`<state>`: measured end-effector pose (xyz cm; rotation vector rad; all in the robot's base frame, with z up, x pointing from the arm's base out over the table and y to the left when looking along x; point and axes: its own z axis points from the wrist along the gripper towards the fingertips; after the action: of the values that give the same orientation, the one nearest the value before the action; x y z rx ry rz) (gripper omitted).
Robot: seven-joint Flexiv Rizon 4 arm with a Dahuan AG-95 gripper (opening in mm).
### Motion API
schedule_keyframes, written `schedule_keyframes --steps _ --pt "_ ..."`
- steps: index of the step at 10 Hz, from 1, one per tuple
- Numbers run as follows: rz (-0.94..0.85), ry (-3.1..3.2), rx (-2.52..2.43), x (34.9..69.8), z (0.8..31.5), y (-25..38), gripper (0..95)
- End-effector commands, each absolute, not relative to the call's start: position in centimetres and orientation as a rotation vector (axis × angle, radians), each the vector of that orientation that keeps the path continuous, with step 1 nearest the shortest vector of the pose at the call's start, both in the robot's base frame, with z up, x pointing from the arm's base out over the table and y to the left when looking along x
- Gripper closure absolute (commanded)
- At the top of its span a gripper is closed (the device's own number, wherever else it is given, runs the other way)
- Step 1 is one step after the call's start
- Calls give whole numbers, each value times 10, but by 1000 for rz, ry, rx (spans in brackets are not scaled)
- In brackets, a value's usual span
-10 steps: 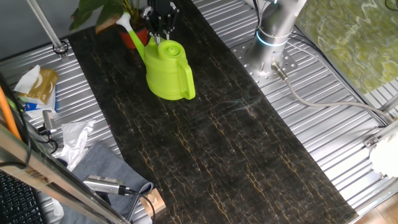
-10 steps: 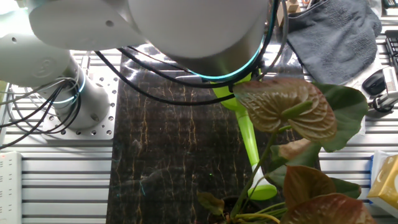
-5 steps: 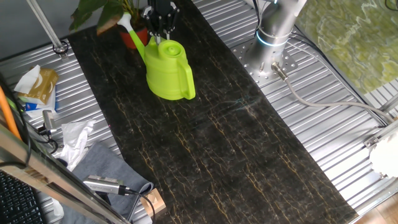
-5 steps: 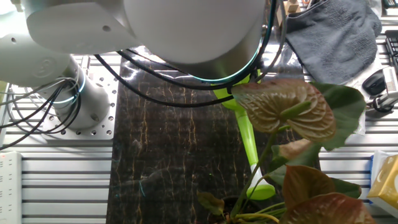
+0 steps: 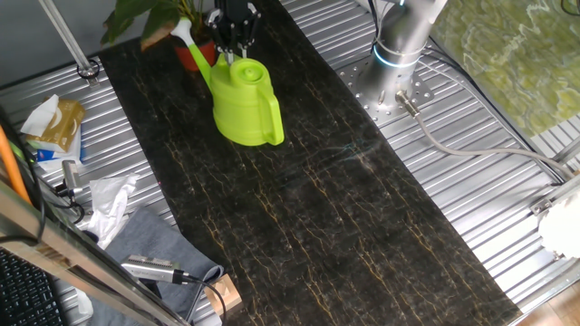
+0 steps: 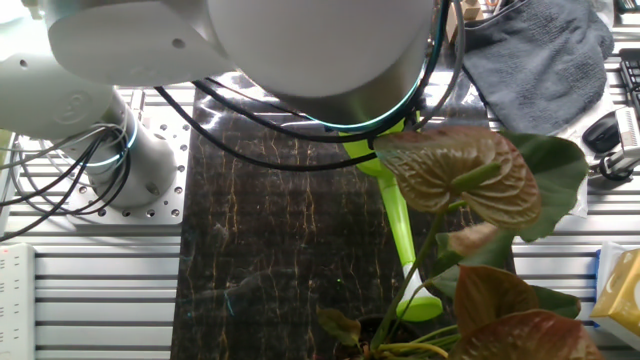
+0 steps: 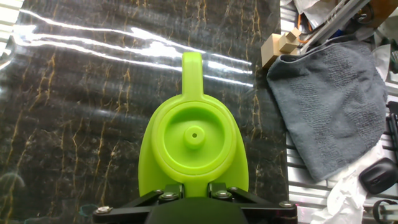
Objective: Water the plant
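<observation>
Dark marble-patterned sheeting covered the ribbed metal table, and at its far end the black claw hung right over the top of the lime-green plastic watering can; from the hand view the claw sat at the can's rim on the spout side, its fingertips hidden below the frame, so whether it gripped the rim or merely stood over it could not be told. The can looked tipped forward toward its spout, its round top slanting and its handle pointing away from the claw; its long spout ran toward the small potted plant with broad dark green and reddish leaves, ending with the rose just beside the stems, close above the red-orange pot.

Judging by that, the can was already brought to the plant and aimed, and a forward tilt showed, though no water, so the pouring itself seemed already under way.

Room was tight at that end: leaves overhung the spout, and the sheeting's far edge lay close behind the pot; toward the handle the sheeting lay bare, with a grey cloth and a small wooden block off its side.
</observation>
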<state>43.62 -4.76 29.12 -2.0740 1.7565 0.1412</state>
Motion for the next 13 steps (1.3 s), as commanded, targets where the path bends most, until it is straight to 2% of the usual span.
schedule_keyframes --steps 1,13 --pt "137 1772 -2077 435 292 -47 950" --pt "113 1934 -2086 435 292 -47 950"
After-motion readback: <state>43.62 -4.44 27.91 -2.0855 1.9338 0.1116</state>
